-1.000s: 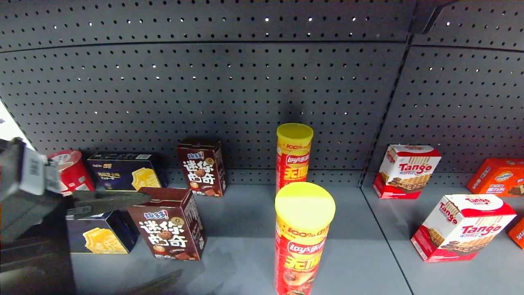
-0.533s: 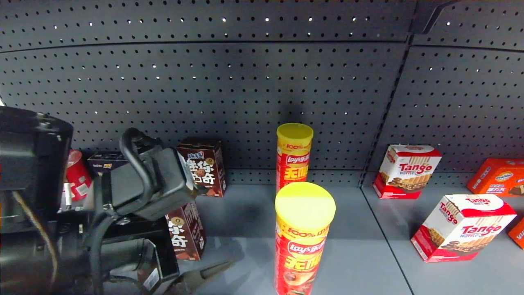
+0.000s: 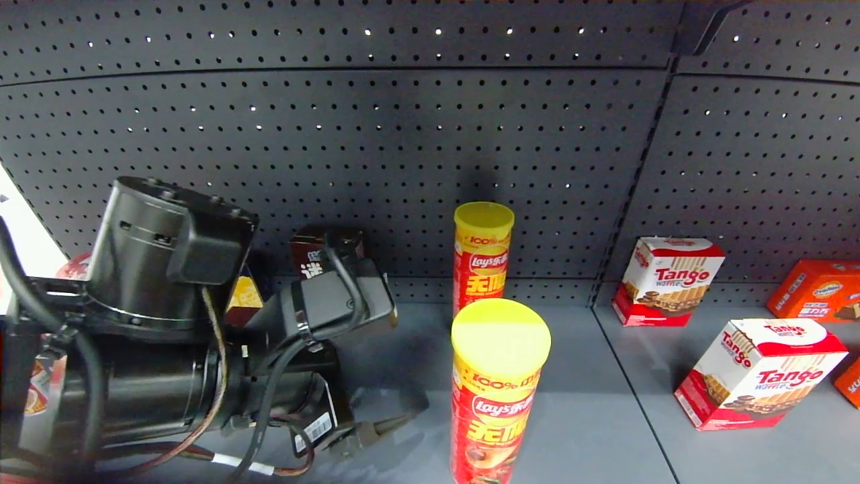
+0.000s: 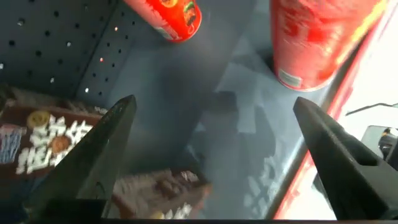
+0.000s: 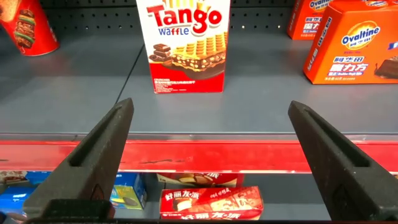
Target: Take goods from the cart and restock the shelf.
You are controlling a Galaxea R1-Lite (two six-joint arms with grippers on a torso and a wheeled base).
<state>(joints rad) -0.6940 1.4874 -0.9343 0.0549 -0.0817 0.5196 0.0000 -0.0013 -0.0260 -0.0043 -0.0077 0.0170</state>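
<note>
1. Shelf [image 3: 591, 430] stock first: two tall red chip cans with yellow lids stand upright around the middle. The front can [image 3: 496, 396] is directly ahead of the back can [image 3: 481, 259], which sits close to the pegboard wall [image 3: 403, 134].
2. Left of the cans, a back brown box [image 3: 327, 243] pokes up by the wall. It's mostly hidden behind the left arm [image 3: 168, 336], which lies low across that side of the shelf.
3. The left gripper [image 4: 214, 104] has its fingers spread wide over bare shelf floor. From the head camera one fingertip [image 3: 396, 422] sits just left of the front can, not touching it. In the wrist view there's also a second brown box [image 4: 161, 190] down near the base of one finger. It's pretty blurry, so I can't tell if they touch.
4. Over in the right section are two red-and-white wafer boxes. The back wafer box [image 3: 666, 279] is near the wall, and the front wafer box [image 3: 759, 383] is turned at an angle closer to the edge. An orange box [image 3: 816, 289] sits far right by the wall.
5. The right gripper [image 5: 211, 107] is also wide open. It's out in front of the shelf's red edge strip [image 5: 199, 155], with the front wafer box straight ahead. Under the strip, a red box [image 5: 211, 202] lies on the lower shelf.
</note>
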